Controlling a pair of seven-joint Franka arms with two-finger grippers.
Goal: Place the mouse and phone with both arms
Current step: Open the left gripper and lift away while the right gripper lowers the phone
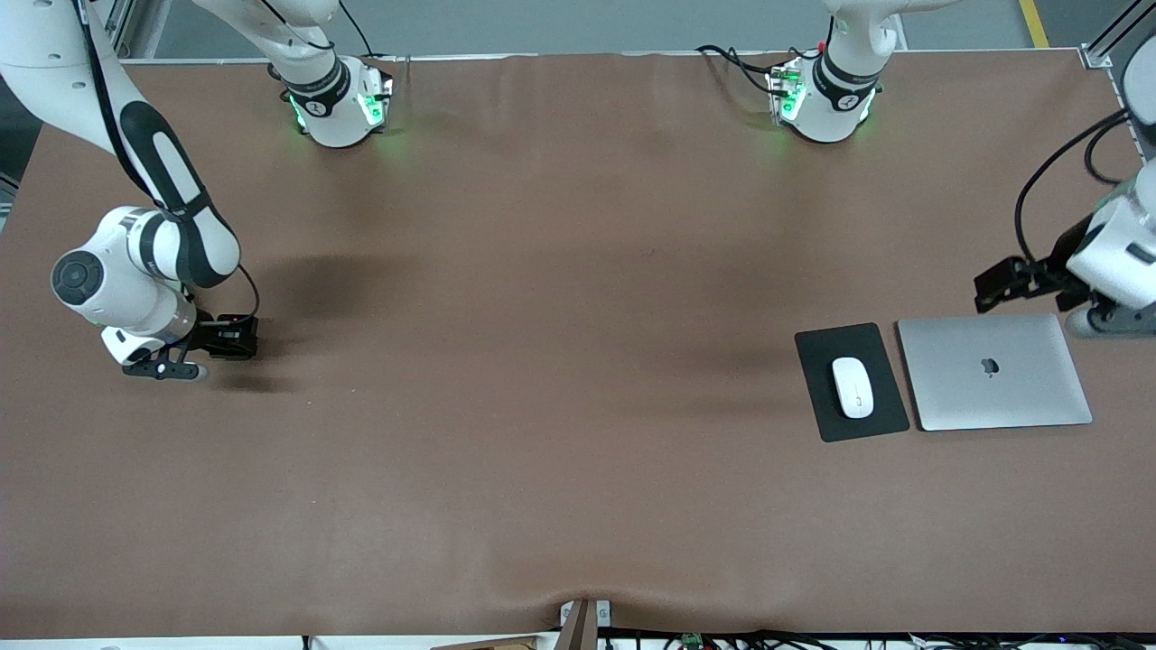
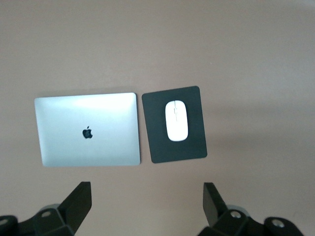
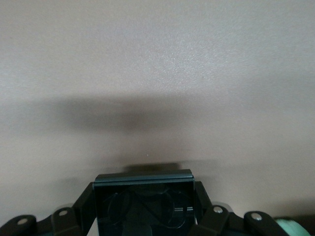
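The white mouse [image 1: 853, 386] lies on a black pad [image 1: 817, 397] toward the left arm's end of the table; it also shows in the left wrist view [image 2: 176, 120]. My left gripper [image 1: 993, 287] is open and empty, up over the bare table beside the laptop; its fingertips [image 2: 79, 196] stand wide apart. My right gripper [image 1: 226, 338] is shut on the black phone [image 3: 143, 199] and holds it low over the table at the right arm's end. The phone [image 1: 237, 339] is a small dark block between the fingers.
A closed silver laptop [image 1: 993, 372] lies beside the pad, toward the left arm's end; it also shows in the left wrist view [image 2: 87, 129]. The brown table [image 1: 542, 361] has a raised fold at its near edge by a small bracket [image 1: 582, 618].
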